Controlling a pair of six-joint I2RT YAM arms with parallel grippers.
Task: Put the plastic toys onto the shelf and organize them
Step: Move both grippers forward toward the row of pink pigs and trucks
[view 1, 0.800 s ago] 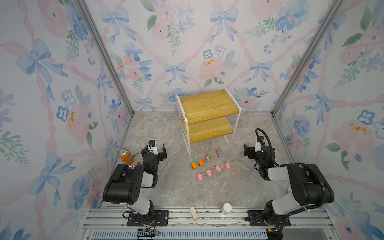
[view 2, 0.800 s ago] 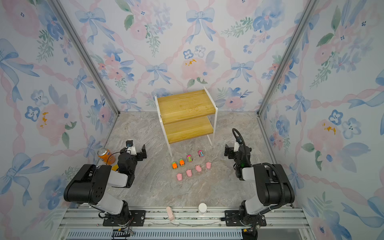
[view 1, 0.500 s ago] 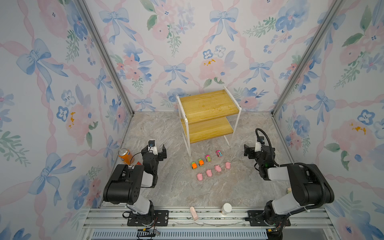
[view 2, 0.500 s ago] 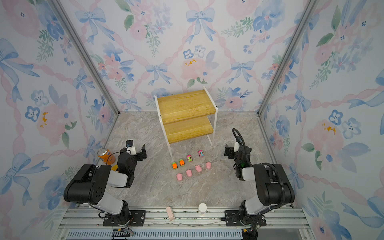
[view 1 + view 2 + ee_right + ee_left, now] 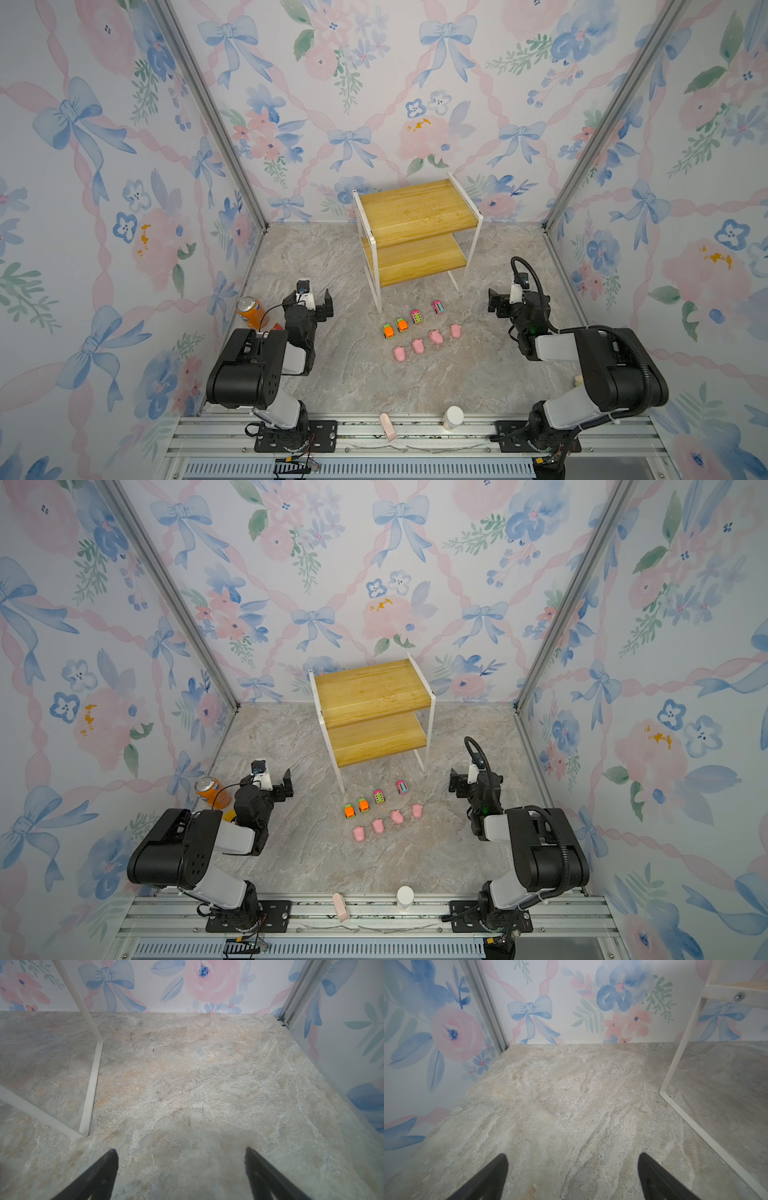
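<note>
Step 1 not yet begun, I'd say: shelf [image 5: 415, 216] boards are bare, and 4 pig figures [image 5: 418, 345] and 4 toy cars [image 5: 401, 325] sit in two rows on the tabletop [image 5: 353, 395] just in front of it. Left gripper [image 5: 308, 299] & right gripper [image 5: 516, 301] both gape wide, empty, well apart from the toys. Next: one arm swings inward over an end toy, drops low and pinches carefully, since the pieces are tiny and close together.

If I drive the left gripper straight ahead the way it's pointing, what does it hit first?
Nothing close: the left gripper, jaws open, faces bare table, with the shelf frame off to one side. The back wall looks like first contact, though depth is unclear.
</note>
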